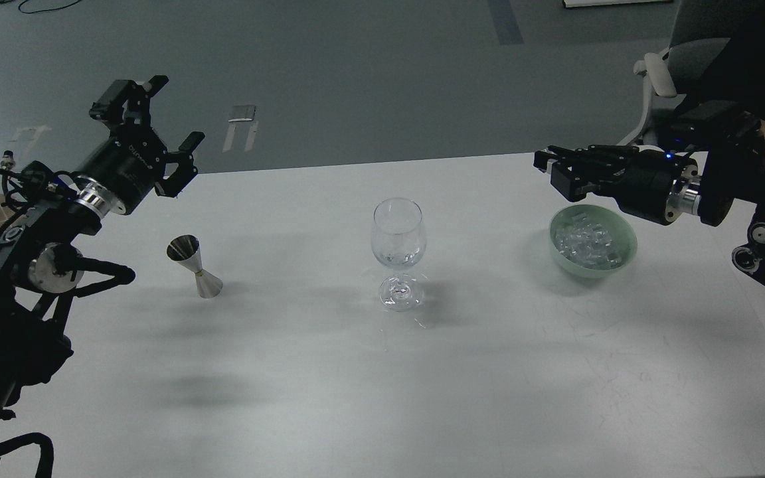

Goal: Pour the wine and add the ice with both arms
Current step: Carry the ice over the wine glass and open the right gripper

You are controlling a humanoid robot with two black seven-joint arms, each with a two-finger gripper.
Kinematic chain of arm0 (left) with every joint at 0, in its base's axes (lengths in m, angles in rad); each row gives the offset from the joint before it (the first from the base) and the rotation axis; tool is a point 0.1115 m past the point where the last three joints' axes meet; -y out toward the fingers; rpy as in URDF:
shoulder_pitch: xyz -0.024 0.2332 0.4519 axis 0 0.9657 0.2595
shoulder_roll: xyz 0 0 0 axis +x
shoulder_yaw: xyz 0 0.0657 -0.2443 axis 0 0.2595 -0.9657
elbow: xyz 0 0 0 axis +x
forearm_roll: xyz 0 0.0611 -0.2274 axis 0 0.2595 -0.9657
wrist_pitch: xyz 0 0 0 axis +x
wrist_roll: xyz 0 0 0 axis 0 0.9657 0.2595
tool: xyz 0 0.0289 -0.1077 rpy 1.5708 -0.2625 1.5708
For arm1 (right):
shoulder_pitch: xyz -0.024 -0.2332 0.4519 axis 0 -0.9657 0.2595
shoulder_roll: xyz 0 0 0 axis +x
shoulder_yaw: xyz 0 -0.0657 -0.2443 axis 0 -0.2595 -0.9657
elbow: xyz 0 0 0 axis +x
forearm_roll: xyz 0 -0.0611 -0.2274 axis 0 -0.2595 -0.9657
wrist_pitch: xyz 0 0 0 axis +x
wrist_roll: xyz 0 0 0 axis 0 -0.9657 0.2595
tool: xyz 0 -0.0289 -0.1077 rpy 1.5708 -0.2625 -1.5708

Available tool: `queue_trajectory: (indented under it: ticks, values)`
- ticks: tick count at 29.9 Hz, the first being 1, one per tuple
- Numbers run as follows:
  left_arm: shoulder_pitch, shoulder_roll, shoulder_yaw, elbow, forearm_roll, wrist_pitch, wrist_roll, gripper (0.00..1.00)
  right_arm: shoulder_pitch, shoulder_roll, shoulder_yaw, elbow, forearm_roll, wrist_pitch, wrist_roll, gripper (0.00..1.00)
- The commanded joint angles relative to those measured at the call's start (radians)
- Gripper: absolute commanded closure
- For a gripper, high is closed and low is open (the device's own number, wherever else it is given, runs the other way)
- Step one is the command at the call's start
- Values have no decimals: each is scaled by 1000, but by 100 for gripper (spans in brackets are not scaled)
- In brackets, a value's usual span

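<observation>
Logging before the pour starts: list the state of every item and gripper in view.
Wine glass: upright, looks empty.
Jigger: upright, untouched.
Green bowl: holds ice.
Left gripper: open, raised, empty.
Right gripper: above bowl's far rim, fingers indistinct.

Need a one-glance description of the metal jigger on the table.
Start at the white table and the clear stemmed wine glass at its centre. Left of it, apart, stands the small silver hourglass-shaped metal jigger: the only opaque metal item, unlike the pale green bowl far right.
</observation>
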Motion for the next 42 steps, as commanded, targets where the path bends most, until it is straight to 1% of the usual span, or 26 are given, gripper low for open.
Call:
queue_trajectory:
  ticks: [1,3,12,14,16,27,42]
  values:
    - [-2,5,0,0,0,0,0,2,45,7,0,65,-8,41,-6,100]
    - [0,5,0,0,0,0,0,2,68,22,-2,98,-11,69,-35,100]
    - [0,2,0,-3,0,0,0,2,79,121,-2,136,-75,126,-57,100]
    - [0,0,0,-3,0,0,0,2,84,151,-2,144,-75,135,-75,100]
    - [0,0,0,-3,0,0,0,2,88,171,-6,147,-77,141,-81,100]
    - [0,4,0,-3,0,0,0,2,151,210,-87,141,-95,143,-81,100]
    - [3,2,0,-3,-1,0,0,2,143,245,-100,139,-96,156,-92,100]
